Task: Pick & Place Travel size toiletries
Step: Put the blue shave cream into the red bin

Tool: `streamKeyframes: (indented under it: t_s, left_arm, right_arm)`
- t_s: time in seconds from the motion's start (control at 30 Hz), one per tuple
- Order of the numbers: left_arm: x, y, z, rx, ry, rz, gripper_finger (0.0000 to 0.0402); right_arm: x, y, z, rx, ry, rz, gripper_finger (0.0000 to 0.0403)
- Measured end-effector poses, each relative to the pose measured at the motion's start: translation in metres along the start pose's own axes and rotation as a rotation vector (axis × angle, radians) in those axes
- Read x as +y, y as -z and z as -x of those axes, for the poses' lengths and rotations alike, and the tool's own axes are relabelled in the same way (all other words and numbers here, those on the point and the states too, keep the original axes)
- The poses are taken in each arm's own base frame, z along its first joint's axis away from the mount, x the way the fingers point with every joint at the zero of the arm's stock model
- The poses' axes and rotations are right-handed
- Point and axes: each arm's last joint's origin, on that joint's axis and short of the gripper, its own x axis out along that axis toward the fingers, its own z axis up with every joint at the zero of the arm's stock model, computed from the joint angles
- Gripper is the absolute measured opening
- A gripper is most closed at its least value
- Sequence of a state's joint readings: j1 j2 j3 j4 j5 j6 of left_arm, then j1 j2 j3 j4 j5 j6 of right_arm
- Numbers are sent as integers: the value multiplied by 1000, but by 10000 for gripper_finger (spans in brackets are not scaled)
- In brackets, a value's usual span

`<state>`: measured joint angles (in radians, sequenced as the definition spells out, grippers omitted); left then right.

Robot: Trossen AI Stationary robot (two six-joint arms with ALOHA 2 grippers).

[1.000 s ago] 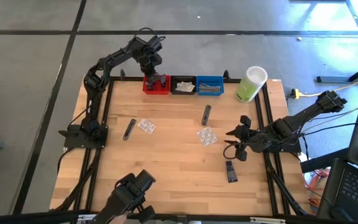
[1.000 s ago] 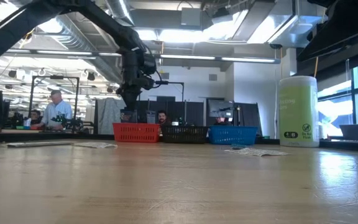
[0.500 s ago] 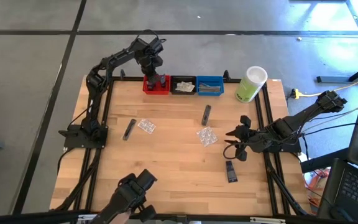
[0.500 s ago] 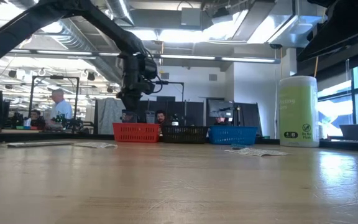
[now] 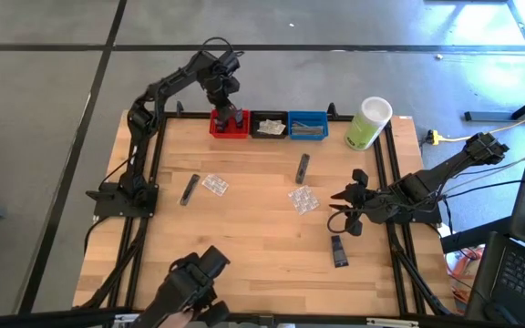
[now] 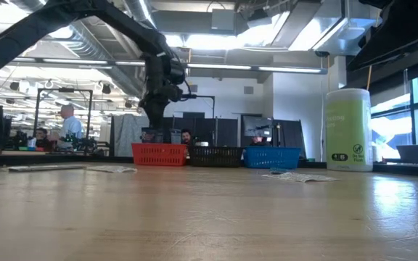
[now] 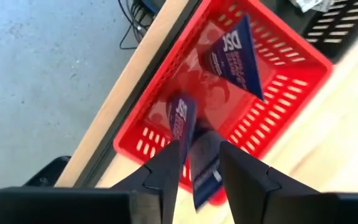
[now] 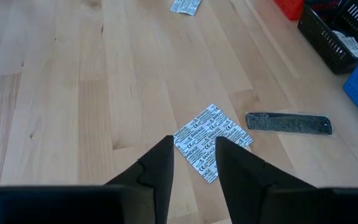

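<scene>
Left gripper (image 7: 199, 163) over red bin (image 7: 283, 93) at 12 o'clock, fingers apart, tube (image 7: 184, 123) dropping; it could catch the rim and fall outside. Right gripper (image 8: 193, 160), fingers apart, hangs above packet (image 8: 211, 149) at 3 o'clock.

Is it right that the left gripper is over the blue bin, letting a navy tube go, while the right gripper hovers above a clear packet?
Not quite: the left gripper is over the red bin, not the blue one, as its wrist view shows. The navy tube between its open fingers and the right gripper above the clear packet are as stated.
</scene>
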<state>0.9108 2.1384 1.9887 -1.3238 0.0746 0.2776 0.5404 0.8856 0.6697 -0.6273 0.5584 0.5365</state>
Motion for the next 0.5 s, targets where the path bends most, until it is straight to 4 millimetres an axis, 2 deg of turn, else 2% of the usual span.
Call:
streamKeyframes:
  t_s: [0.13, 0.27, 0.33, 0.4, 0.5]
  left_arm:
    - [-2, 3, 19, 34, 6, 4, 113]
    - [-6, 7, 51, 36, 7, 39, 111]
    - [-10, 8, 69, -22, 5, 91, 109]
    - [-20, 11, 85, -75, 14, 138, 108]
    - [-47, 18, 109, -142, 34, 139, 107]
  right_arm:
    - [0, 0, 0, 0, 0, 0, 115]
    - [0, 0, 0, 0, 0, 0, 109]
    - [0, 0, 0, 0, 0, 0, 107]
    - [0, 0, 0, 0, 0, 0, 104]
    - [0, 0, 0, -1, 1, 0, 101]
